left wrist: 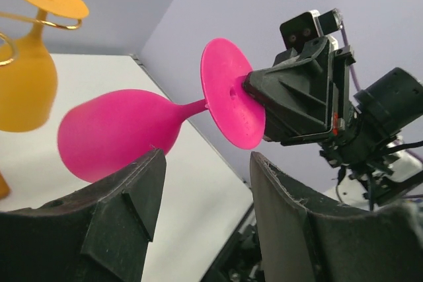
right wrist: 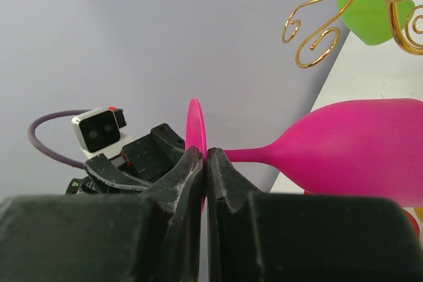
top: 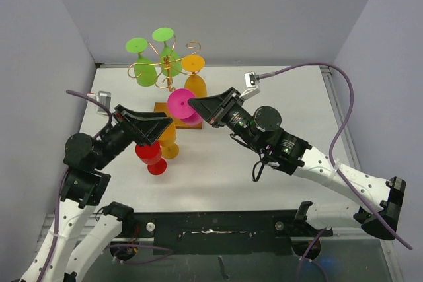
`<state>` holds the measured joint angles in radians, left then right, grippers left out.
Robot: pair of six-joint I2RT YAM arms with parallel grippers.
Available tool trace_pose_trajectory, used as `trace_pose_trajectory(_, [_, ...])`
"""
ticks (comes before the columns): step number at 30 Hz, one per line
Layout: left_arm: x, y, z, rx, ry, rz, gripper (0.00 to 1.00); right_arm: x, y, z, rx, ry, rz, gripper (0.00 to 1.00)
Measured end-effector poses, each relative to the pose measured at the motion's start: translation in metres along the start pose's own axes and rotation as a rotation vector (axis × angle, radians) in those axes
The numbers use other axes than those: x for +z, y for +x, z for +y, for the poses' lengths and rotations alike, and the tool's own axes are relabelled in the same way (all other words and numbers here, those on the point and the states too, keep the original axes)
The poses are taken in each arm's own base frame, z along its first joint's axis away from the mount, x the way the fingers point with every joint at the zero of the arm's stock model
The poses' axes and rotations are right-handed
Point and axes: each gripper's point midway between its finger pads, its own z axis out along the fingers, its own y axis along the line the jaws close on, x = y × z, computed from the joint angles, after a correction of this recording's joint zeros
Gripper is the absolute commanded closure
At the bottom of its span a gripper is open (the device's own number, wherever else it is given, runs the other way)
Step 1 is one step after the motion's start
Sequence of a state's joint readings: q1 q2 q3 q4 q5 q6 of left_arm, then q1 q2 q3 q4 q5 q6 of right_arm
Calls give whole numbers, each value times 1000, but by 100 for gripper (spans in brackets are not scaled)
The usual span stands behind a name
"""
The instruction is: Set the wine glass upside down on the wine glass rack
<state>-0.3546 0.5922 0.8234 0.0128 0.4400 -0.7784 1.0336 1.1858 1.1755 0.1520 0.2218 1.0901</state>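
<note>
Over table (top: 218,176): right fingers (right wrist: 188,183) pinch pink wine glass (left wrist: 119,130) foot; left fingers (left wrist: 125,209) spread, empty.

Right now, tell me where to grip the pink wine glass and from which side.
Grip the thin foot disc edge-on, coming from the foot end as the right hand does: the pink glass lies sideways and its bowl is broad.

No legible text, label, brand, number or sign anywhere in all three views.
</note>
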Motion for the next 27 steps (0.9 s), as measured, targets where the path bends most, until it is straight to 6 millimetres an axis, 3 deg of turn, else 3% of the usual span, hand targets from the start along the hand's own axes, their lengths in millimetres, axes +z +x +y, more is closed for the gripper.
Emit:
trace_pose_trajectory(11, [15,-1,-7,-262,26,18,52,-1,5,-5,-49,2,17,100])
trace_pose_trajectory(16, [21,1,-2,-307,14,29,64,1,14,-6,-67,-9,55,100])
trace_pose_trajectory(24, [22,0,5,-325,-23,10,100,7,26,-9,-74,-23,96,100])
trace_pose_trajectory(27, [19,-4,2,-322,-18,-10,100,8,27,-9,-75,-29,103,89])
